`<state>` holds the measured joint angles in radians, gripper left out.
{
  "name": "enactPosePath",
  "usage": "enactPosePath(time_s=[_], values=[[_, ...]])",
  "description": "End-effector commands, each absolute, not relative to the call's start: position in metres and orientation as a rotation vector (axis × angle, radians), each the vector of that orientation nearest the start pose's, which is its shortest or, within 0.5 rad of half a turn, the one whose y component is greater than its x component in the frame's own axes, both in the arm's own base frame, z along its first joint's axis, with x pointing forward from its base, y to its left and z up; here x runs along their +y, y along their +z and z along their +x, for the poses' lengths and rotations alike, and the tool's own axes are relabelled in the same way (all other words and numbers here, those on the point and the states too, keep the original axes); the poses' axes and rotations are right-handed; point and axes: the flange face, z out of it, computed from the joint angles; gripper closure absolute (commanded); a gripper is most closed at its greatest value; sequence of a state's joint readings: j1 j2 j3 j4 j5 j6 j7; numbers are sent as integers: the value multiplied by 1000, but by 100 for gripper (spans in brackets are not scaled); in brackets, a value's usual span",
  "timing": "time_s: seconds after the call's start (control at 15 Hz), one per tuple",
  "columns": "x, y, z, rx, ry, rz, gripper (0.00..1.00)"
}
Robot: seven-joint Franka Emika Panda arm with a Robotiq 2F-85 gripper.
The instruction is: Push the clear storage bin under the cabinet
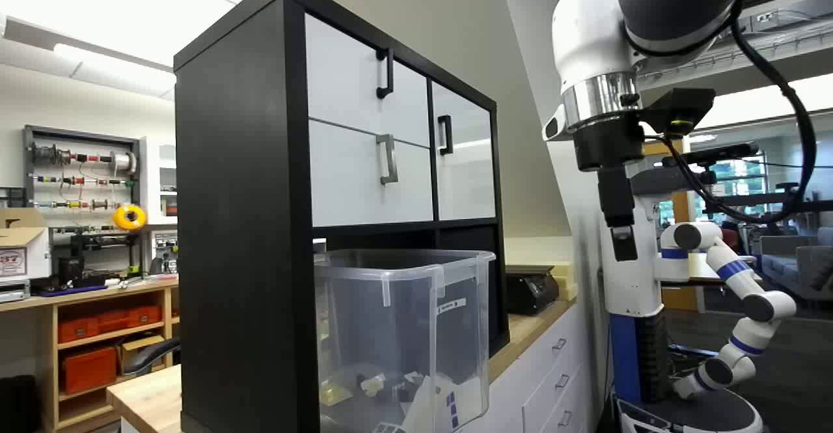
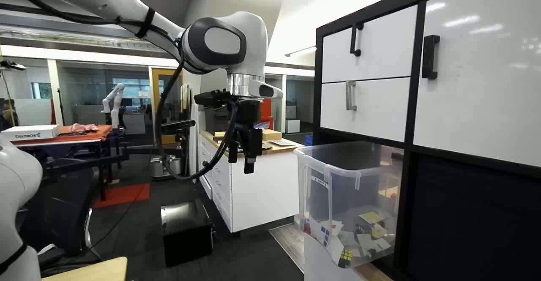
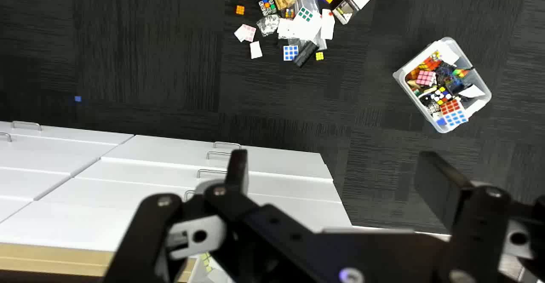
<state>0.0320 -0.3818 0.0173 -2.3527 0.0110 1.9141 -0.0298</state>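
The clear storage bin (image 1: pixel 390 316) (image 2: pixel 351 200) is a boxy translucent tub with pale items and puzzle cubes inside. It stands upright, its back part in the open lower bay of the black-framed cabinet (image 1: pixel 237 211) (image 2: pixel 412 74), below the white drawer fronts. Its front part sticks out past the frame. A small part of what looks like the bin (image 3: pixel 208 272) shows at the wrist view's lower edge. My gripper (image 1: pixel 623 244) (image 2: pixel 241 160) points down in front of the bin, apart from it, its tips near rim height. In the wrist view the gripper (image 3: pixel 334 157) is open and empty.
White drawer units with a wooden top (image 1: pixel 553 381) (image 3: pixel 179 189) stand under and beside the cabinet. A black device (image 1: pixel 530 286) sits on the top. On the dark floor lie a small tub of cubes (image 3: pixel 481 78), loose cubes and packaging (image 3: pixel 306 27), and a black box (image 2: pixel 186 234).
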Motion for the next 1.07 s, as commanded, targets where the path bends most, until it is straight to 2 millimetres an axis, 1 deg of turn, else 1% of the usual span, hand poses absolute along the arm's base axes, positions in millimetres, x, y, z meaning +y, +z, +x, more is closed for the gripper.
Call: enactPosePath(time_s=[0.0, 0.6, 0.8, 1.0], values=[[22, 472, 426, -115, 90, -3135, 0], [22, 472, 426, -115, 90, -3135, 0], [22, 467, 429, -117, 88, -3132, 0], [21, 457, 434, -107, 86, -3129, 0]])
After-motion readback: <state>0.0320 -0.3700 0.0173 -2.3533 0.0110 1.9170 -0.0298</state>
